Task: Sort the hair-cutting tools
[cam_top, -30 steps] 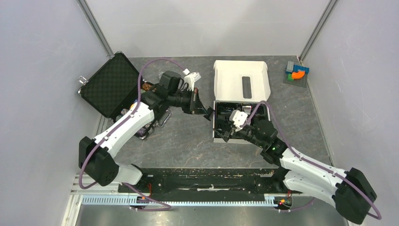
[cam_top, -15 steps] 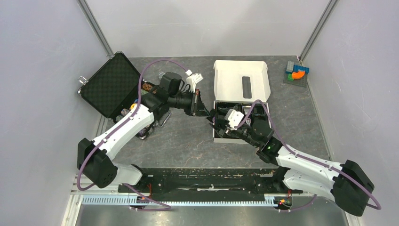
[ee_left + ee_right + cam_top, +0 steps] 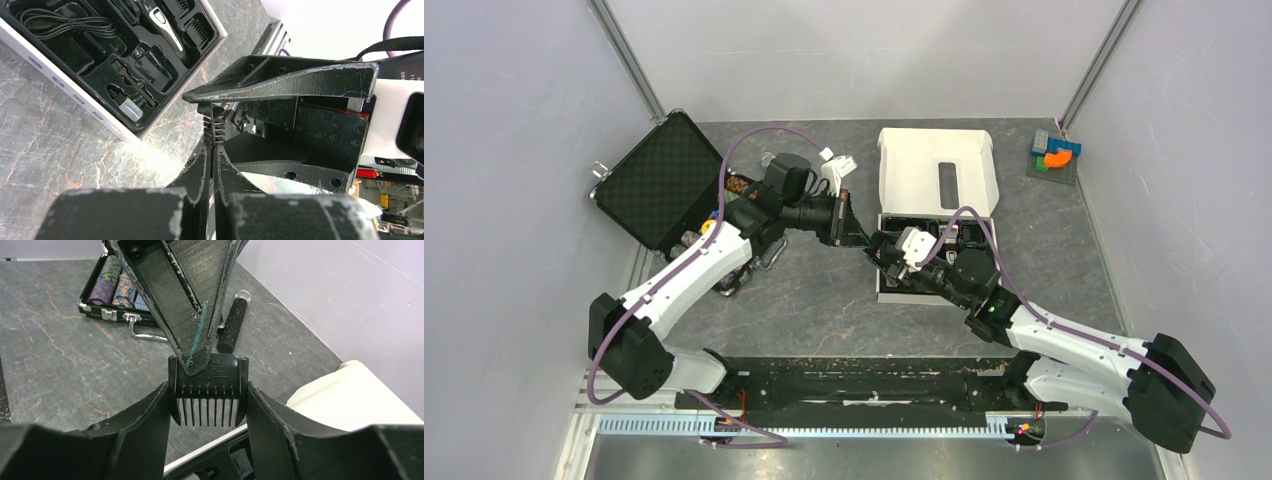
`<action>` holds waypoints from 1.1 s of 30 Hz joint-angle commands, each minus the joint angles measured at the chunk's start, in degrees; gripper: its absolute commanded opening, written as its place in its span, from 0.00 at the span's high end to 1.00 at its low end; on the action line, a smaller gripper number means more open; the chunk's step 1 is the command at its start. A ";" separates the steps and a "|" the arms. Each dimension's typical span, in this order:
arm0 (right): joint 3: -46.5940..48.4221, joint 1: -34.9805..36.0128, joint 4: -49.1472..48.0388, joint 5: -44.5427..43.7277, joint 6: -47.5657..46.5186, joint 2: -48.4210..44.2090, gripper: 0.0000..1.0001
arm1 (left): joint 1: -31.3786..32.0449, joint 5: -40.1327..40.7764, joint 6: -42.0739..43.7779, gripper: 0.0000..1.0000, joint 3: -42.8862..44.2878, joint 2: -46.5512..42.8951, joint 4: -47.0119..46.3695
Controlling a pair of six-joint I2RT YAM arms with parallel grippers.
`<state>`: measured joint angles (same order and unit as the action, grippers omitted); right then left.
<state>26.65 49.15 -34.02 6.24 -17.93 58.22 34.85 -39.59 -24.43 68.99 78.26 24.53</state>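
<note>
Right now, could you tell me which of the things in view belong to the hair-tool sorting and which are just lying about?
Belong to the job:
- comb guard
- clipper
- spare combs
- kit box that holds them

Just lying about:
- microphone
- poker-chip case
- coloured blocks

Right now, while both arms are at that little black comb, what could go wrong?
The left tool pinches only the top edge of the clipper comb attachment, held in mid-air above the table. If it lets go before the right tool squeezes firmly, the comb could fall. The right tool's fingers flank just its sides, so it might twist loose.
</note>
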 commanded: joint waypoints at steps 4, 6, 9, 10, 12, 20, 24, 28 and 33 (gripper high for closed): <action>4.97 0.25 4.03 -0.38 1.87 -0.22 0.67 | 0.57 -0.86 -0.37 0.89 1.21 -0.18 -0.28; 5.37 0.23 6.34 -1.31 3.14 -0.78 0.69 | 0.53 1.05 0.54 0.76 1.65 -0.46 0.79; 6.76 0.25 12.07 -4.25 6.33 -1.36 0.72 | 0.48 5.29 2.20 0.48 2.09 -1.38 2.26; 7.58 0.26 14.92 -5.59 7.60 -1.39 0.73 | 0.53 7.15 2.79 0.39 2.28 -2.00 2.70; 9.08 0.25 20.71 -9.75 11.14 -1.28 0.74 | 0.39 11.36 4.29 0.31 2.48 -3.52 3.52; 13.42 -0.05 46.32 -31.58 32.98 1.25 0.71 | -0.69 43.21 8.97 0.20 0.40 -11.78 7.02; 12.28 -0.67 48.91 -33.20 39.83 2.19 0.66 | -1.43 55.38 11.58 0.13 -3.11 -17.40 5.63; 11.73 -1.63 49.65 -33.42 43.82 5.32 0.64 | -1.80 63.09 14.26 0.08 -6.79 -21.52 3.87; 12.02 -2.43 50.61 -32.13 46.30 9.68 0.58 | -1.88 67.14 14.67 0.07 -12.39 -23.76 1.04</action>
<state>37.71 47.20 15.55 -24.60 23.38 65.65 33.19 19.57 -13.30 60.45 55.55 29.54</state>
